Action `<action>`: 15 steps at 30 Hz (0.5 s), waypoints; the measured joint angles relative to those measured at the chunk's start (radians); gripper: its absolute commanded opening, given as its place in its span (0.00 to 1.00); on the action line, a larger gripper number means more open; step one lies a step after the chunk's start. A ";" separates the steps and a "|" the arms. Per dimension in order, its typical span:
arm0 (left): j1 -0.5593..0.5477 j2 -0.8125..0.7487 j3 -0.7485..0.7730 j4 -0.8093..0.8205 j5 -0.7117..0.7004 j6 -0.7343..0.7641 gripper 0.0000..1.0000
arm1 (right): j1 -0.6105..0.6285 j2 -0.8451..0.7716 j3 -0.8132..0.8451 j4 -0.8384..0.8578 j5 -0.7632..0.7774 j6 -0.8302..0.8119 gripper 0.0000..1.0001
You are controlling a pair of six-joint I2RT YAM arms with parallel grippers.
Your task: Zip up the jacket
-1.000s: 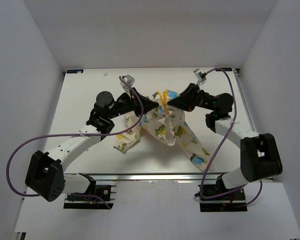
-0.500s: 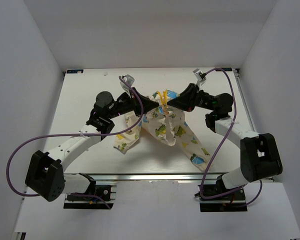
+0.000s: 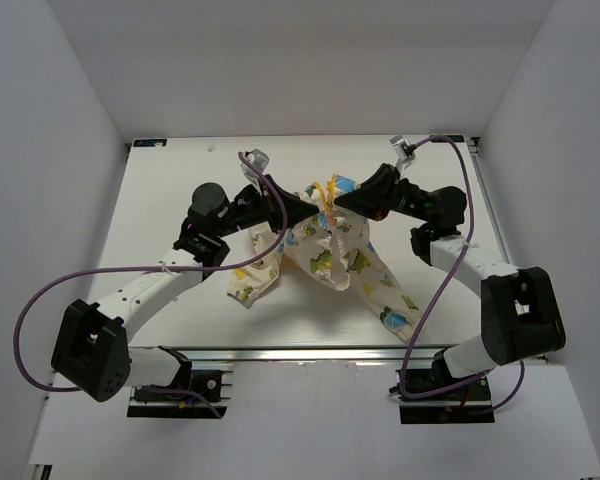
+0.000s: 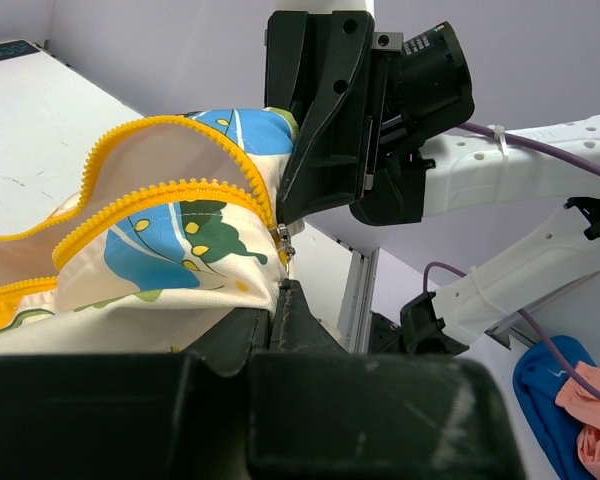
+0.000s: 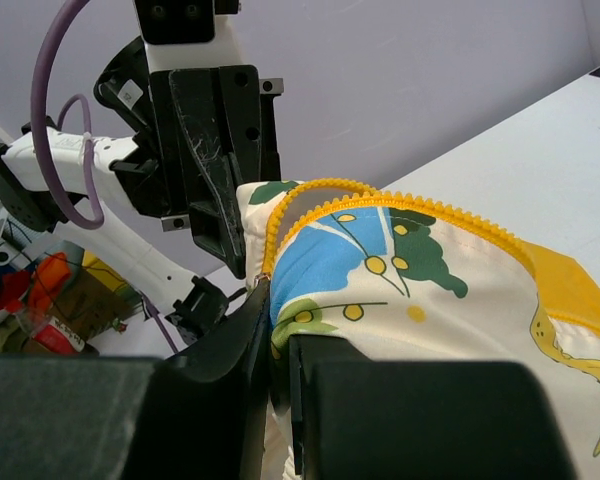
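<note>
The jacket (image 3: 325, 255) is cream with blue, green and yellow prints and a yellow zipper. It is lifted at its middle above the table, and its sleeves hang down and trail toward the near edge. My left gripper (image 3: 316, 211) and right gripper (image 3: 332, 207) meet tip to tip at the yellow zipper ends. In the left wrist view the left gripper (image 4: 276, 292) is shut on the jacket's fabric (image 4: 170, 240) just below the metal slider (image 4: 280, 238). In the right wrist view the right gripper (image 5: 277, 300) is shut on the printed fabric (image 5: 370, 250) beside the zipper teeth.
The white table (image 3: 170, 190) has white walls on the left, right and back. Purple cables loop from both arms. A metal rail (image 3: 310, 352) runs along the near edge. Coloured cloths (image 4: 570, 390) lie off the table, seen in the left wrist view.
The right gripper and the lifted zipper end have shifted very slightly; otherwise nothing has visibly changed.
</note>
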 measured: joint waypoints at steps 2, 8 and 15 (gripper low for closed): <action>0.000 0.003 -0.002 0.011 0.004 -0.006 0.00 | 0.000 -0.002 0.000 0.000 0.004 -0.008 0.00; 0.000 0.003 -0.015 0.020 0.003 -0.016 0.00 | 0.000 -0.010 0.000 -0.002 0.008 -0.027 0.00; 0.000 0.002 -0.015 0.015 -0.006 -0.009 0.00 | 0.002 -0.075 -0.014 -0.111 0.012 -0.125 0.00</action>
